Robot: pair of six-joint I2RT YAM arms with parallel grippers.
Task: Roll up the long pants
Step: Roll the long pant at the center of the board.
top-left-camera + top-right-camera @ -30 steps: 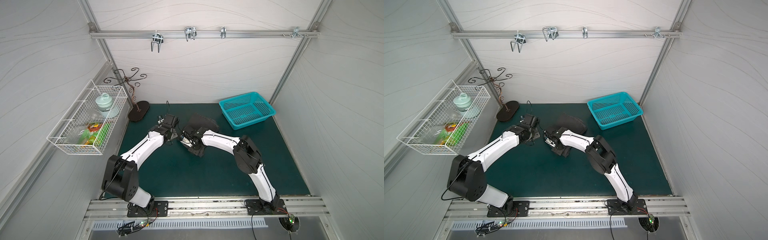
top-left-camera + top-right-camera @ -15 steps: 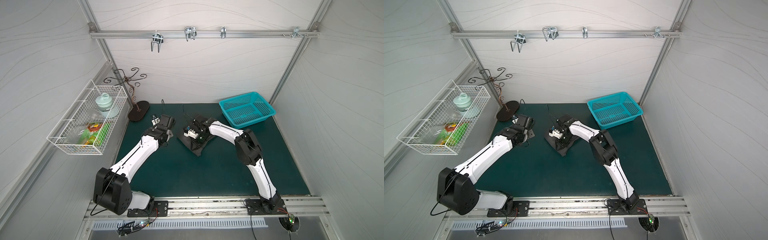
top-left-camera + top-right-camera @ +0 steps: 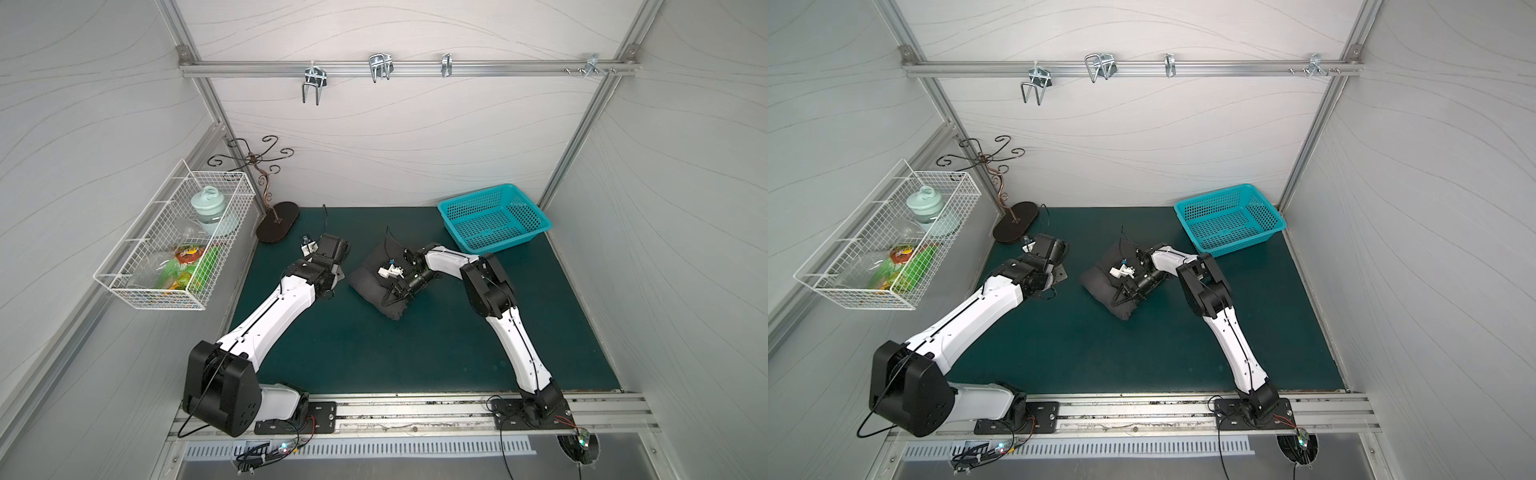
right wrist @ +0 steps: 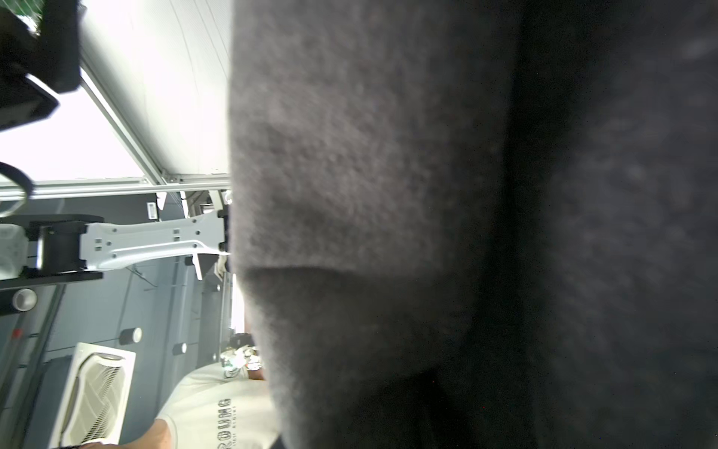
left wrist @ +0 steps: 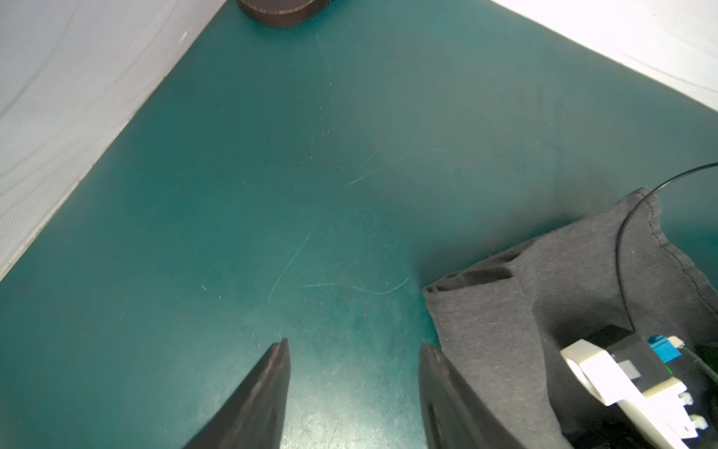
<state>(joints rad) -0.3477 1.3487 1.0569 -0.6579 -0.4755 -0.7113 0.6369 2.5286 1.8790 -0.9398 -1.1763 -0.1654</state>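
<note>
The long pants (image 3: 372,282) sit bundled mid table (image 3: 353,353) in both top views, long axis roughly front-to-back, the right tool (image 3: 392,293) lying on them. Left wrist: left tool (image 5: 353,346) spread, empty, bundle just beside. Right wrist: mostly cloth, so I can't tell its grip.

- Both top views: even, soft light, sharp.
- Left wrist view: wall (image 5: 621,39) beyond the long pants (image 5: 505,311) glares white.
- Right wrist view: long pants blurred, dim.
</note>
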